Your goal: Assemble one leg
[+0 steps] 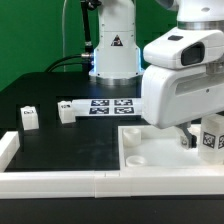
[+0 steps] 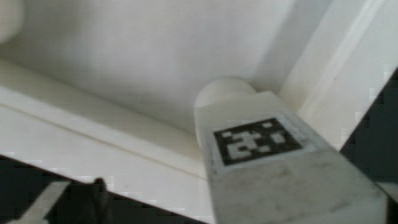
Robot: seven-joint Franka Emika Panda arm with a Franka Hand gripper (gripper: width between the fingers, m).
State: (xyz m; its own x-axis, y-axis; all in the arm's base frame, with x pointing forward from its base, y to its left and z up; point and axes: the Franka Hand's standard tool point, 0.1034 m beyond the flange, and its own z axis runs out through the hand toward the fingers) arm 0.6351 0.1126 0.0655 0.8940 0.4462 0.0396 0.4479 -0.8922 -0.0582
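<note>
The leg [image 1: 212, 136], a small white post with a black-and-white marker, stands upright at the exterior view's right edge, over the large flat white panel [image 1: 150, 158]. My gripper [image 1: 200, 138] reaches down from the big white hand and is open. In the wrist view the leg [image 2: 258, 140] fills the middle, marker facing the camera. Its far end points at the panel [image 2: 107, 60] near a raised rim. The gripper [image 2: 249, 205] itself is only partly in view. I cannot tell whether the leg's lower end touches the panel.
Two more loose legs [image 1: 30, 118] [image 1: 66, 110] lie on the black table at the exterior view's left. The marker board [image 1: 110, 103] lies to the right of them by the robot base [image 1: 113, 50]. A white rail [image 1: 60, 181] borders the front edge and a white block [image 1: 8, 148] the left.
</note>
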